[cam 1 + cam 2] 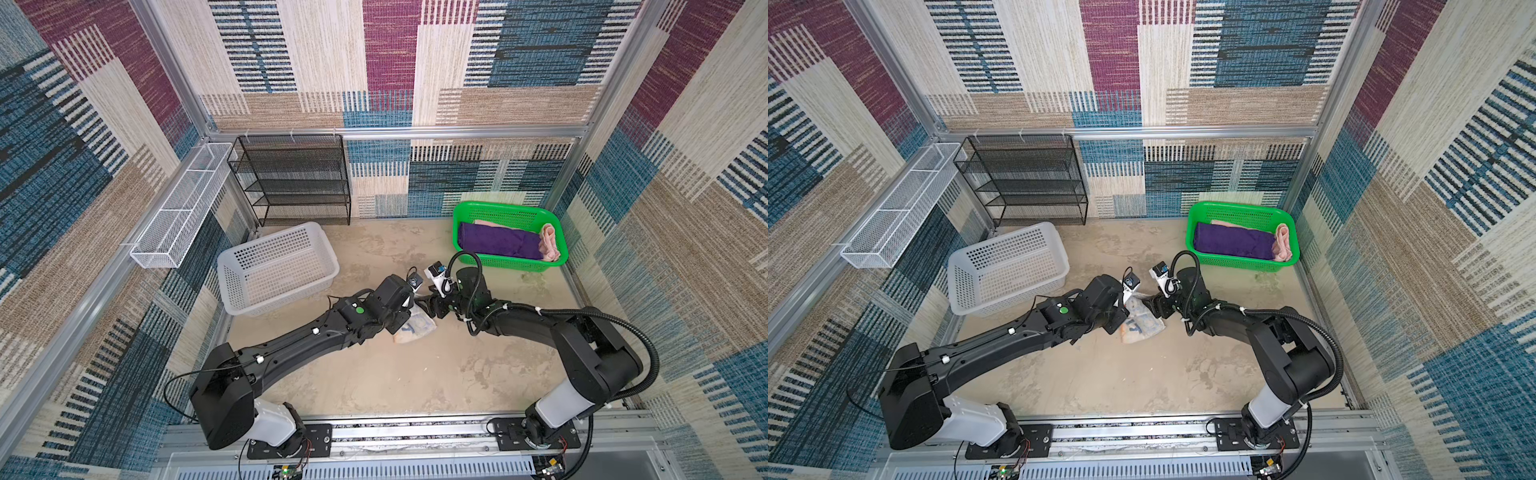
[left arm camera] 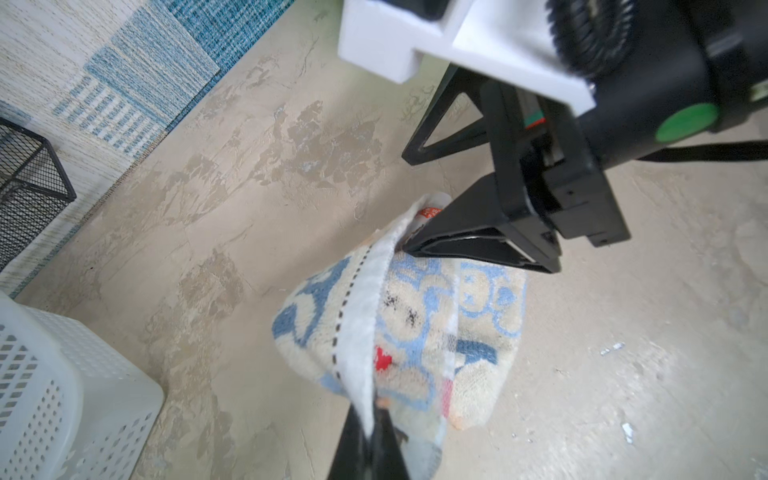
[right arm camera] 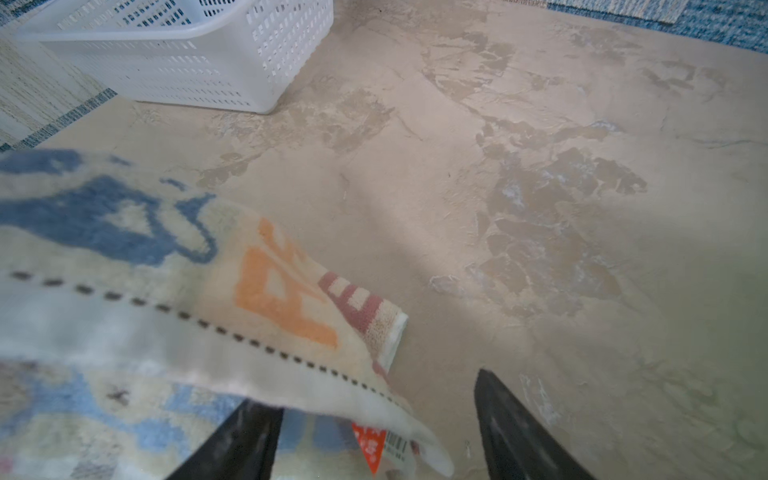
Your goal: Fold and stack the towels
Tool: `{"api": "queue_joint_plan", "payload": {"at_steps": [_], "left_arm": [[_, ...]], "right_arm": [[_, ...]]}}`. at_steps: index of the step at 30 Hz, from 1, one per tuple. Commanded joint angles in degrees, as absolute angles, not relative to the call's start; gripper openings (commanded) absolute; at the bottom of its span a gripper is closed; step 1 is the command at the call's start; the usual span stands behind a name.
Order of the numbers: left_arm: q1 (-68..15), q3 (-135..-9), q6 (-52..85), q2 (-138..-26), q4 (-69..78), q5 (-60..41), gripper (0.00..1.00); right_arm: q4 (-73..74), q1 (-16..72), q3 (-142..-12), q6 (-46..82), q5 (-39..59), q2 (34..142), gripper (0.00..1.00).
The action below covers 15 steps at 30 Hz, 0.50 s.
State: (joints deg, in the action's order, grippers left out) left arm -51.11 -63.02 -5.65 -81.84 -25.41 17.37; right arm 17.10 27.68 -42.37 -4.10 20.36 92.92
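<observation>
One white basket (image 1: 232,286) stands apart from one green basket (image 1: 498,206), which only the top views show, holding one purple towel (image 1: 498,241) and one pink towel (image 1: 548,243), while the right wrist view shows an orange "R" (image 3: 282,291) on the whitish towel (image 3: 124,332) in the middle, pinched tight by the left gripper (image 2: 372,428), the right gripper (image 3: 370,390) wide open at its corner.
</observation>
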Motion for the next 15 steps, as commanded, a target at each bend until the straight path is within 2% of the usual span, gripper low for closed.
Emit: {"api": "queue_joint_plan", "payload": {"at_steps": [1,3,4,6,7,8,15], "left_arm": [[-51.2,-62.4,-7.9,-80.5,-25.1,16.2,0.00],[-51.1,-61.7,-8.3,-79.5,-24.8,16.1,0.00],[-51.2,-61.4,-8.4,-79.1,-24.4,16.3,0.00],[-51.0,-60.9,-8.7,-78.6,-24.3,17.1,0.00],[-50.9,-60.8,-8.7,-78.5,-24.2,17.8,0.00],[-50.6,-60.8,-8.6,-78.5,-24.1,18.5,0.00],[-46.4,-65.0,-6.3,-81.9,-25.2,26.5,0.00]], "right_arm": [[20.4,27.7,-43.1,-3.6,19.9,94.1,0.62],[20.1,27.7,-43.6,-3.6,20.1,95.0,0.53],[19.7,27.7,-44.0,-3.6,20.1,95.5,0.45],[19.0,27.7,-44.5,-3.6,18.6,95.9,0.25],[18.5,27.7,-44.7,-3.3,16.7,95.8,0.09],[18.0,27.7,-45.0,-3.1,13.9,95.4,0.00],[12.3,27.2,-51.1,-2.2,-4.6,91.7,0.00]]}}
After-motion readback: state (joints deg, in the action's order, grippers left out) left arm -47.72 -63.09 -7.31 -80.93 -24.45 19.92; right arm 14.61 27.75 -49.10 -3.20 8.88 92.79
